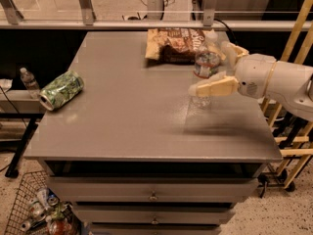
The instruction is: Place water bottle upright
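Well, start at the left of your view: off the table [122, 131], beyond its left edge, a small bottle [29, 80] stands on a lower ledge. Just inside that left edge you have the green can [61, 90] lying on its side, its open-looking end facing the front-left corner. Moving across, a brown snack bag [172, 45] lies flat against the back edge, right of the middle. Next comes the water bottle [206, 64], near the right edge and a little in front of the bag, roughly upright with its white cap uppermost and its base low over the table; you cannot tell whether the base touches the top. The claw [209, 68] is open around the bottle at the label band, with one tan finger [215, 87] crossing in front of it and the other behind. The white arm [274, 80] reaches in from past the right edge.
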